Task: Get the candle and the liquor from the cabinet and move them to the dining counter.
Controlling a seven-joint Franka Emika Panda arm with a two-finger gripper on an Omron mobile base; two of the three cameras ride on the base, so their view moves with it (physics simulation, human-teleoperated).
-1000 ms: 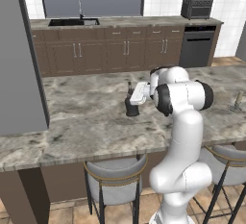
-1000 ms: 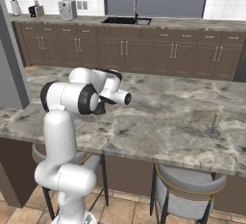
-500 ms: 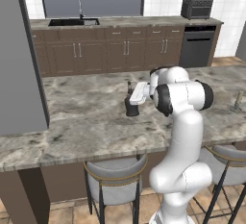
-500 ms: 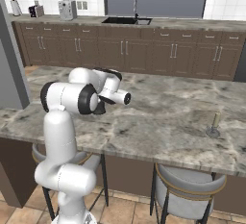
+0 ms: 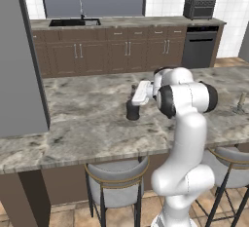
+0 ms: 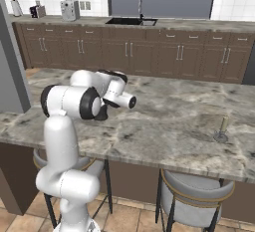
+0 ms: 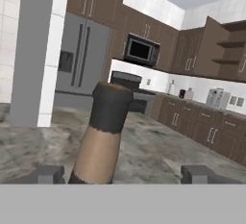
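The liquor stands upright on the dining counter, near its middle. The gripper sits level with the bottle's tan neck, its jaws spread wide with a gap on each side, gripping nothing. The candle stands well apart, toward the counter's far right end.

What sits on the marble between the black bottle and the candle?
Nothing: in the left base view the dining counter is bare between the liquor and the candle, apart from the robot's arm overhead.
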